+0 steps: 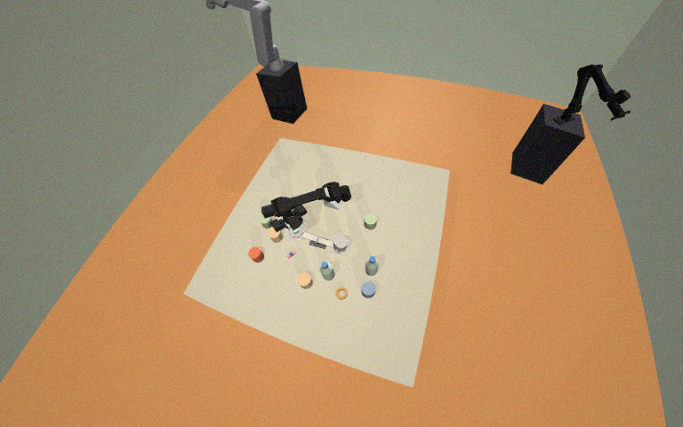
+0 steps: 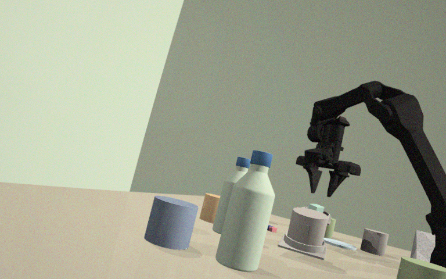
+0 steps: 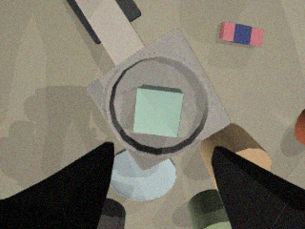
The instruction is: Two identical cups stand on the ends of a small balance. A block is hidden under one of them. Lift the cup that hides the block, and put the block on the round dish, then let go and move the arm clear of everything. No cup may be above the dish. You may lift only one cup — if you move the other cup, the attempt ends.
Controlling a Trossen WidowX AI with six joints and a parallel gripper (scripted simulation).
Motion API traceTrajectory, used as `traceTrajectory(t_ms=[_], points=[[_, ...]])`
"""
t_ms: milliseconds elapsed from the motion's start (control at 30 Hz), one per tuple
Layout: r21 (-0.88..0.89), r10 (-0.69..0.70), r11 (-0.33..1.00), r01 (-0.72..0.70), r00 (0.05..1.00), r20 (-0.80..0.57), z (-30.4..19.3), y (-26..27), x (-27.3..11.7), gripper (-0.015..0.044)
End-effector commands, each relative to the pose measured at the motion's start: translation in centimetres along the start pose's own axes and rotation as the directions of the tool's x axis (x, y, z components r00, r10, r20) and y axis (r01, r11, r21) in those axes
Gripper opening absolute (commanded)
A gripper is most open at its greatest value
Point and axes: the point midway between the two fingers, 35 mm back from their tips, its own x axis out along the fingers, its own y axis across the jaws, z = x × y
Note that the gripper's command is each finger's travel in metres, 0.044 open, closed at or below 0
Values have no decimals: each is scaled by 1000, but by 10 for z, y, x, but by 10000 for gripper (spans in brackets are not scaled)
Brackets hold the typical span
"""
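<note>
The pale green block (image 1: pixel 296 230) (image 2: pixel 316 207) (image 3: pixel 158 112) sits uncovered in the round holder at one end of the balance (image 1: pixel 325 241) (image 3: pixel 107 29). My gripper (image 2: pixel 320 194) (image 3: pixel 164 152) is open and empty, pointing down high above the block. One grey cup (image 1: pixel 340 243) (image 2: pixel 307 226) stands on the balance's other end. The other grey cup (image 2: pixel 374 242) stands on the table beyond the dish; a dark part of it shows in the wrist view (image 3: pixel 113 215). The pale blue round dish (image 2: pixel 340 244) (image 3: pixel 145 178) lies beside the block's end, with no cup above it. The arm hides it in the top view.
Near the dish stand an orange cylinder (image 1: pixel 274 234) (image 3: pixel 257 159) and a green cylinder (image 1: pixel 265 222) (image 3: pixel 207 207). A pink-and-blue block (image 1: pixel 291 254) (image 3: pixel 242 33) lies near the balance. Two bottles (image 1: pixel 327 271) (image 1: pixel 371 267) and a blue cylinder (image 1: pixel 368 289) (image 2: pixel 171 223) stand farther off.
</note>
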Motion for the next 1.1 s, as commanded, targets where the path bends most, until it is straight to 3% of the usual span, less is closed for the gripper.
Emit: traceTrajectory(t_ms=[0,1067], points=[[49,4,999,-4,1000,12,8,1,-1,260],[49,4,999,-4,1000,13,8,1,45,260]])
